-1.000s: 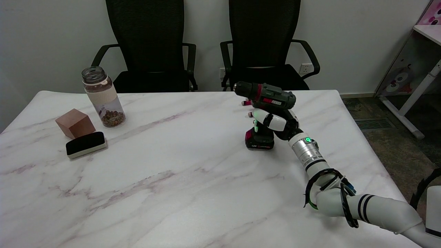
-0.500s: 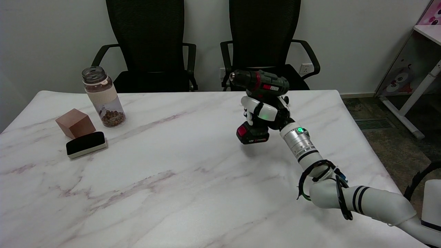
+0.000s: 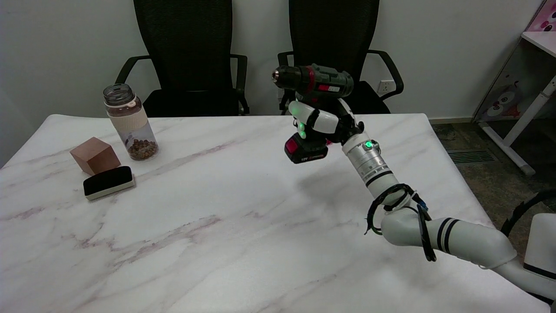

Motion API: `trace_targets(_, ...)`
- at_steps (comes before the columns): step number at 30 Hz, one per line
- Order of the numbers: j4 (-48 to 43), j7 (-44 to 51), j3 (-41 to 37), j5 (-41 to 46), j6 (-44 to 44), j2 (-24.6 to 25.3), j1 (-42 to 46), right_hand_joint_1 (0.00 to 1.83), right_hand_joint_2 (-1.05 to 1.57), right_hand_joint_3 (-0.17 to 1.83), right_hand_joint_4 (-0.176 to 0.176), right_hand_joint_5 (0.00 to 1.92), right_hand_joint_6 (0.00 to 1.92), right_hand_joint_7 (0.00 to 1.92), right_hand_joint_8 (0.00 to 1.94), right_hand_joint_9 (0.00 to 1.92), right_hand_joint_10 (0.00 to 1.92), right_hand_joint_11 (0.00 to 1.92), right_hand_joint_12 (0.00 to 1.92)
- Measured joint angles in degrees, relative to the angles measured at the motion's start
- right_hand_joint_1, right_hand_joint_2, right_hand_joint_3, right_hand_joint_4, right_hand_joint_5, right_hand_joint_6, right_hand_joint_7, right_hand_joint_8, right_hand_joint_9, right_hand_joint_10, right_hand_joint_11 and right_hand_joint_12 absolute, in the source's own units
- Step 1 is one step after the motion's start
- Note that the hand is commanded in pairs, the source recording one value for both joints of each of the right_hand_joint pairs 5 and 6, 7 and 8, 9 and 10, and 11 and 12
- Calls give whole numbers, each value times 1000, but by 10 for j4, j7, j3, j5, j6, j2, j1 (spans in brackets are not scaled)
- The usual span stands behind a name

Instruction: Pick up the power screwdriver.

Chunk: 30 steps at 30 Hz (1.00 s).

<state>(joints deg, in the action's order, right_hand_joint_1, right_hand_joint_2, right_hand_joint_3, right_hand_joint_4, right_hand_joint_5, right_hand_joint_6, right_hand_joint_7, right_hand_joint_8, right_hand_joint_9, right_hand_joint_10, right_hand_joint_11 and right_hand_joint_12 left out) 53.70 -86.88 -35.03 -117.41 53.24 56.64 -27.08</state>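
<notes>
Head view. Item: screwdriver point(image 3: 319, 82), dark green body, red collar, black battery pack at the foot. Location: in the air above the counter point(image 3: 208, 217), chuck pointing left, roughly level. Held by: robot hand point(image 3: 319, 124), fingers wrapped round the grip between body and battery. Handling, judged: rigid, fairly heavy, weighted at the battery; the grip is the proper hold.
</notes>
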Motion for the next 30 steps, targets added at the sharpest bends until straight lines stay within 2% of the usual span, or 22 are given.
trace_targets(30, 65, 32, -3, -50, -49, -5, -88, 934, 1022, 821, 176, 1493, 1493, 1493, 1493, 1878, 1878, 1855, 1855)
